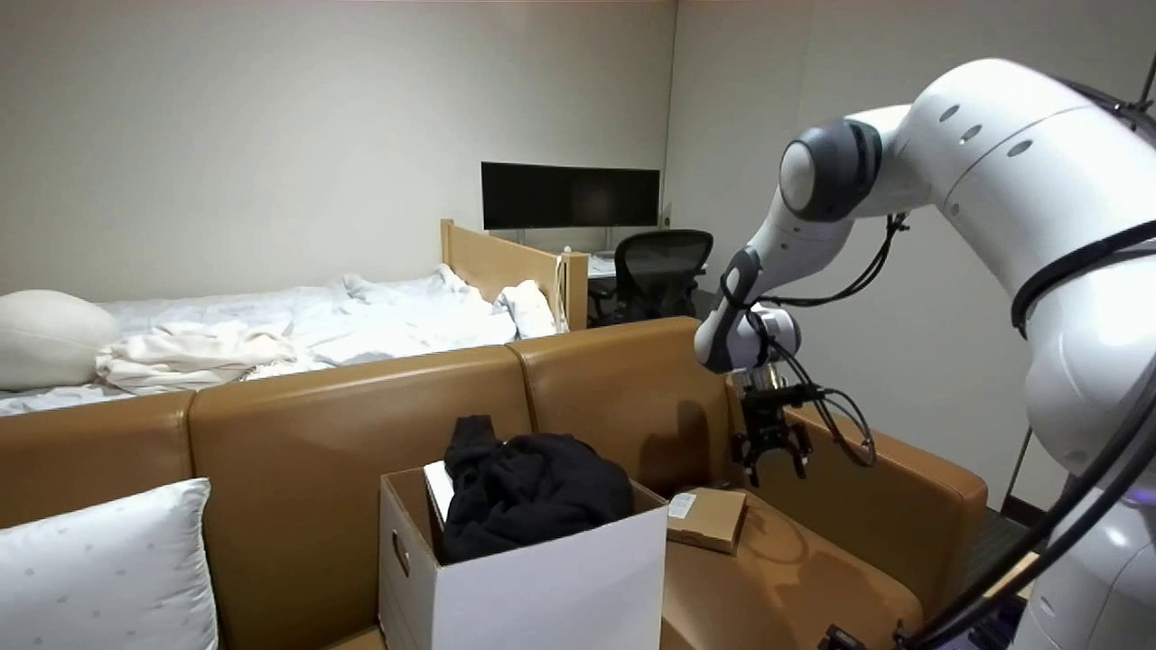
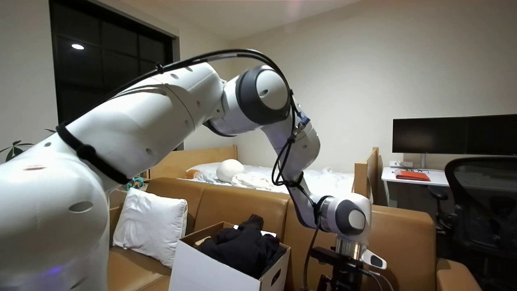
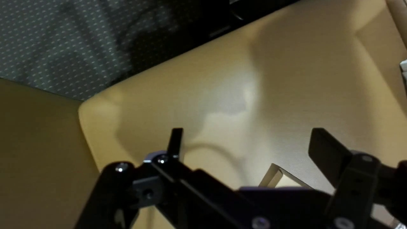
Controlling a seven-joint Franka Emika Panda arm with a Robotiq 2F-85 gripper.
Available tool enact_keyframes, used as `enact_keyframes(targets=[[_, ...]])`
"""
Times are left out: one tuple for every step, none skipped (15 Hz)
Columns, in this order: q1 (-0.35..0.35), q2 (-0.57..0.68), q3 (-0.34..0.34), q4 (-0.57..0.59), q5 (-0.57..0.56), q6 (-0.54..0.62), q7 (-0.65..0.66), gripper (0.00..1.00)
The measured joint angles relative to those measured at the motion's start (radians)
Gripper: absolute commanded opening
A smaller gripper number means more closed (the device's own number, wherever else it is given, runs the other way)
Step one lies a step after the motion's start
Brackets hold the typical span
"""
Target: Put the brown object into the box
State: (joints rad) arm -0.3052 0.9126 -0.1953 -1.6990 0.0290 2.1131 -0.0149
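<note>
The brown object (image 1: 713, 519), a flat cardboard piece with a white label, lies on the couch seat beside the box in an exterior view. One corner of the brown object (image 3: 269, 176) shows in the wrist view; the gripper body hides the rest. The white open-top box (image 1: 551, 596) stands on the couch with black clothing (image 1: 542, 492) in it; the box (image 2: 214, 268) shows in both exterior views. My gripper (image 1: 777, 471) is open and empty, above the seat near the brown object. In the wrist view its fingers (image 3: 248, 136) are wide apart.
The couch backrest (image 1: 361, 442) rises behind the box, and the armrest (image 1: 885, 487) stands close beside the gripper. A white pillow (image 1: 108, 569) leans on the couch on the far side of the box. Dark carpet (image 3: 63, 47) shows past the seat edge.
</note>
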Motion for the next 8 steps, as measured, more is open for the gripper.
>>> enact_keyframes(targets=[[-0.025,0.06,0.018,0.061,0.042,0.001,0.0,1.0],[-0.052,0.115,0.032,0.123,0.082,0.002,0.0,1.0],[-0.079,0.163,0.041,0.185,0.117,0.003,0.0,1.0],[-0.105,0.206,0.047,0.242,0.147,0.012,0.002,1.0],[-0.126,0.246,0.05,0.292,0.174,0.026,0.012,1.0],[-0.141,0.286,0.05,0.339,0.195,0.034,0.04,1.0],[-0.149,0.32,0.05,0.375,0.204,0.037,0.06,1.0],[-0.152,0.346,0.05,0.4,0.207,0.039,0.072,1.0]])
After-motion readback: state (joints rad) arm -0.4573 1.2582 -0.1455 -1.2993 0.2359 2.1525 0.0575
